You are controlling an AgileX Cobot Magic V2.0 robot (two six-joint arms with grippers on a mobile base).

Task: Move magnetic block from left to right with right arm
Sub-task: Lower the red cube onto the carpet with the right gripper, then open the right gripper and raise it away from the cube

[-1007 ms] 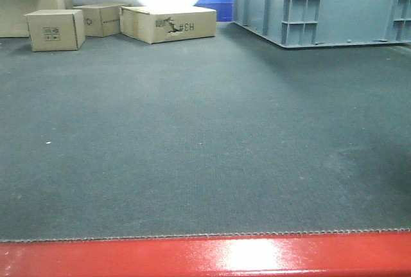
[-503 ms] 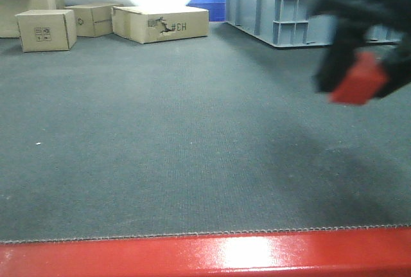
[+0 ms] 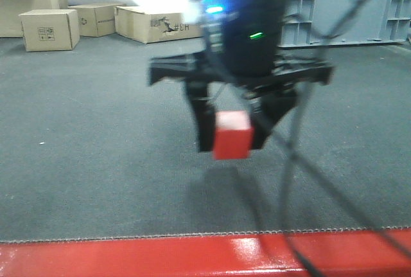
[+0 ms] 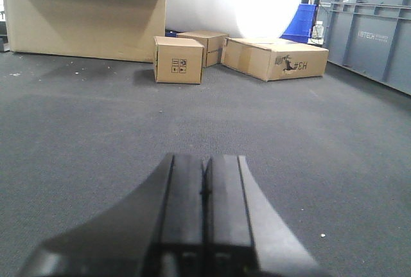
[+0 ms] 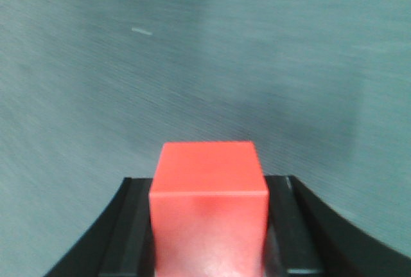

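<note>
Red magnetic block point(image 3: 232, 135), pinched by the right gripper point(image 3: 233, 132) fingers, has swung in from 3 o'clock to centre, airborne; transfer is underway. Left gripper point(image 4: 204, 209) fingers are pressed together.

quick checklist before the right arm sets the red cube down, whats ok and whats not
1. Magnetic block held between the right end effector fingers: ok.
2. Block lifted clear of the grey mat: ok, shadow shows beneath it.
3. Mat under the block free of objects: ok.
4. Left end effector shut, holding nothing: ok.
5. Cardboard boxes well away at the back: ok.
6. Block now over the right-side spot: cannot tell.
</note>
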